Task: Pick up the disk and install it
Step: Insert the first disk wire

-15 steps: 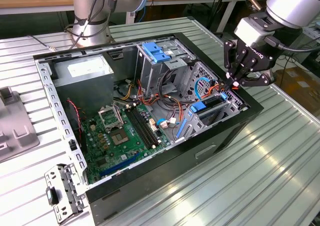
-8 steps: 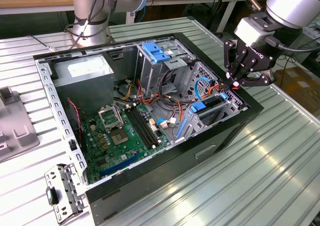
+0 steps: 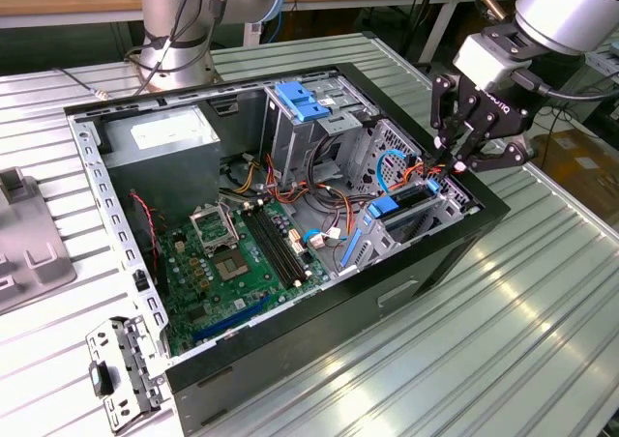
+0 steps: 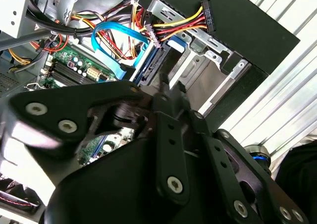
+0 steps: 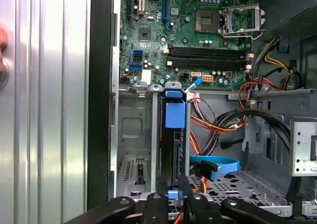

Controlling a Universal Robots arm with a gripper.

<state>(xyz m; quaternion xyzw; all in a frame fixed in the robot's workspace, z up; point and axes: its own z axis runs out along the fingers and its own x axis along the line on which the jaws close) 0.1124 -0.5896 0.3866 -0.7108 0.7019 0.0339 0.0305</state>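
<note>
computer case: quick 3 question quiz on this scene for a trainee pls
1. True or false: the computer case lies open on the table, with its green board showing.
2. Pick one: in the exterior view, the gripper is
A. over the grey power box
B. over the drive bay at the case's end toward the exterior view's right
C. over the bare table, outside the case
3. Short answer: in the first wrist view, what colour is the plastic piece at the end of the disk standing on edge in the bay?

Key: 1 true; 2 B; 3 blue.
</note>
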